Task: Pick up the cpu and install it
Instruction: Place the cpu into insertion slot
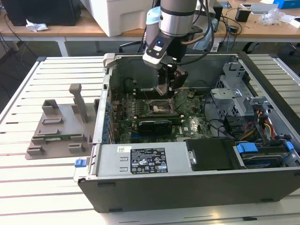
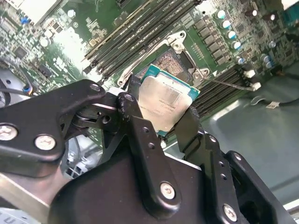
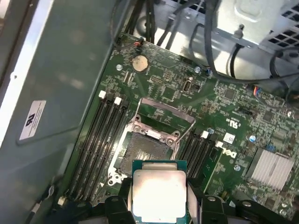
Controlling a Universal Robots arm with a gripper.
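Observation:
The cpu (image 2: 164, 103) (image 3: 156, 193), a flat square chip with a shiny silver top and green edge, is clamped between my black fingers (image 2: 138, 126). My gripper (image 1: 167, 89) (image 2: 161, 109) hangs inside the open computer case (image 1: 140, 161), shut on the chip. Just beyond the chip lies the open cpu socket (image 3: 145, 151) (image 2: 170, 58) (image 1: 159, 108) with its metal load frame (image 3: 161, 116) raised. The chip hovers above the socket's edge and I cannot tell if they touch.
Memory slots (image 3: 100, 140) flank the socket on both sides. A black part sits in front of the socket. Cables and a drive cage (image 1: 234, 93) fill the case's right in the exterior view. A grey fixture (image 1: 58, 129) stands on the slatted table.

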